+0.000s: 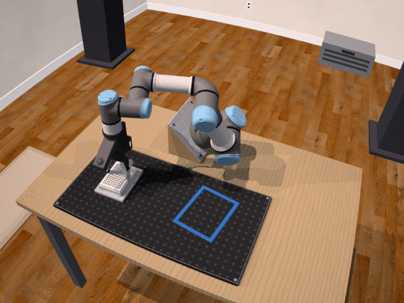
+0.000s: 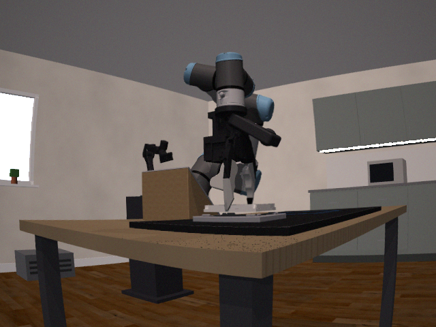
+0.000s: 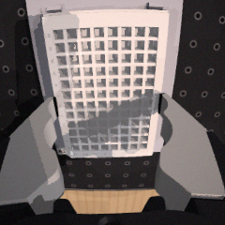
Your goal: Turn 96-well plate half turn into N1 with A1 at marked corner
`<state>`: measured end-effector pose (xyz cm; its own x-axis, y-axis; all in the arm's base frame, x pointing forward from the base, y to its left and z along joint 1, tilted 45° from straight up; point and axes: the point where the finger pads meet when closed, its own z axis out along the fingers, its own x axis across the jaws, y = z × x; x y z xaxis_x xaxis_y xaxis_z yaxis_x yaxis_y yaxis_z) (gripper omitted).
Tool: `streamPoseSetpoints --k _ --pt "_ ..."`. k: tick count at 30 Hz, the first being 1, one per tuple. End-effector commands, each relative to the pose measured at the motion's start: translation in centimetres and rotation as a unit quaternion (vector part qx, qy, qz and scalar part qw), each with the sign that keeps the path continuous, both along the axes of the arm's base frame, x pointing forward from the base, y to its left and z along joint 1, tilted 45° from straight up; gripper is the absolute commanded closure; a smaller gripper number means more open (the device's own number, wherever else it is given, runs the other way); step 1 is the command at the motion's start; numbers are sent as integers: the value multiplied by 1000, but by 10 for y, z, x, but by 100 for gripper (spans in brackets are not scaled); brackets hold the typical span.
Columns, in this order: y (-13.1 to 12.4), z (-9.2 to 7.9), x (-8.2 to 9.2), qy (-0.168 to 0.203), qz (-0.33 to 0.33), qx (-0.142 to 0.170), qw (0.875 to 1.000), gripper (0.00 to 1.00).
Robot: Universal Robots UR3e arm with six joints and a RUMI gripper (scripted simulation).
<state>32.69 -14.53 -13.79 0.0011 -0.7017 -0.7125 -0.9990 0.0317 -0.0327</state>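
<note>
The tool (image 3: 109, 124) is clamped on the white 96-well plate (image 3: 105, 80), its two grey fingers pressing the plate's long sides toward its near end. The plate (image 1: 112, 182) lies low over the grey plate nest N1 (image 1: 125, 192), at the left end of the black perforated board (image 1: 163, 221) on the wooden bench (image 1: 310, 208). No readable markings are visible.
</note>
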Motion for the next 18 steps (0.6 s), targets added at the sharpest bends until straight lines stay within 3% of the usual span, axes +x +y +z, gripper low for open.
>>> streamPoseSetpoints --k 1,18 --pt "-1 0 0 -1 -1 -1 1000 100" --pt "1 -2 0 -1 -1 -1 1000 100"
